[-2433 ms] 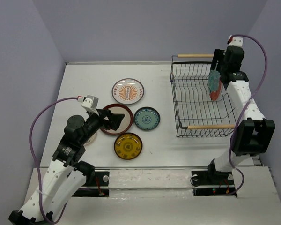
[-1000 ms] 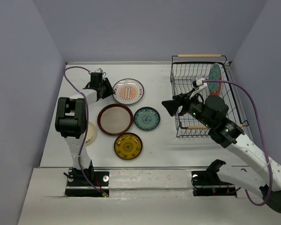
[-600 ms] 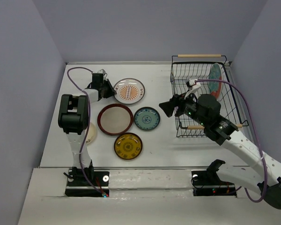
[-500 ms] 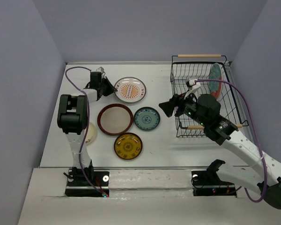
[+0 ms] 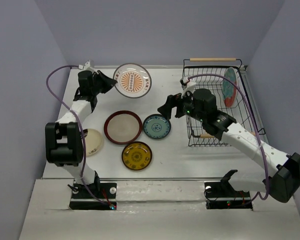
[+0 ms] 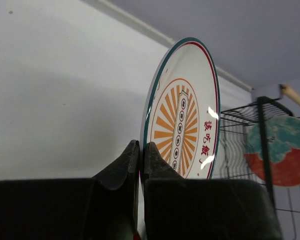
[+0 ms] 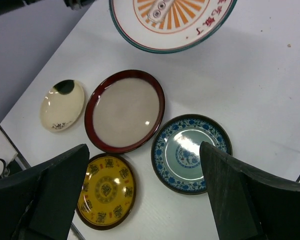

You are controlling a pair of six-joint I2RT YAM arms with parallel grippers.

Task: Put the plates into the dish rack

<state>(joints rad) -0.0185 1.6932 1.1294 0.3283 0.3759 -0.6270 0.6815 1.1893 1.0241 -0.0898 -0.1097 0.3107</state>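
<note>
In the overhead view, the teal-and-red plate stands in the dish rack, so I count one plate as done. My left tool holds the orange-centre plate above the counter, well apart from the rack. Four plates lie flat, waiting: red-rimmed plate, teal-blue plate, amber plate, cream plate.

Left wrist view: the jaws are narrow and pinch the rim, and the plate is nearly upright.

Right wrist view: my right tool is wide and holds nothing.

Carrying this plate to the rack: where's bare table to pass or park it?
Bare: the far strip between the held plate and the dish rack, and the near strip before the rack, right of the amber plate. Crowded: four plates left-centre; the right gripper hangs beside the teal-blue plate.
</note>
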